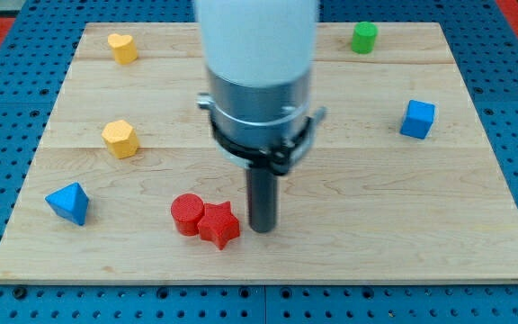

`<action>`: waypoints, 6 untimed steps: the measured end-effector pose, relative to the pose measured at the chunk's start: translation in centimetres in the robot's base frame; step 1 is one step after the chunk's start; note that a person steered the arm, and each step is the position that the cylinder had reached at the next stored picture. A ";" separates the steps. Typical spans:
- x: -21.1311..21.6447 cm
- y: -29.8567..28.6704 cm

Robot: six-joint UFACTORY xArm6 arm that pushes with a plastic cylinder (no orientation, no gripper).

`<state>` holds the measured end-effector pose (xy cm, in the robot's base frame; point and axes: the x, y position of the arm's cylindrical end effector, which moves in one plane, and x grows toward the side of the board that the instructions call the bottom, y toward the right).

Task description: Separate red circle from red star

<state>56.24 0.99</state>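
The red circle (186, 214) and the red star (219, 224) lie touching each other on the wooden board (349, 234), near the view's bottom, left of centre. The circle is on the star's left. My tip (263, 229) stands just to the right of the red star, a small gap from it, at about the same height in the view. The arm's white and grey body (257, 81) rises above it and hides the board's middle top.
A blue triangle (68, 202) lies at the left. Two yellow blocks lie at the upper left (122, 47) and the left middle (120, 139). A green block (363, 37) is at the top right, a blue cube (417, 119) at the right.
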 end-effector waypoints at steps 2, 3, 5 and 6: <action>0.5 -10.0; -4.4 -14.7; -9.8 -12.9; -10.9 -10.6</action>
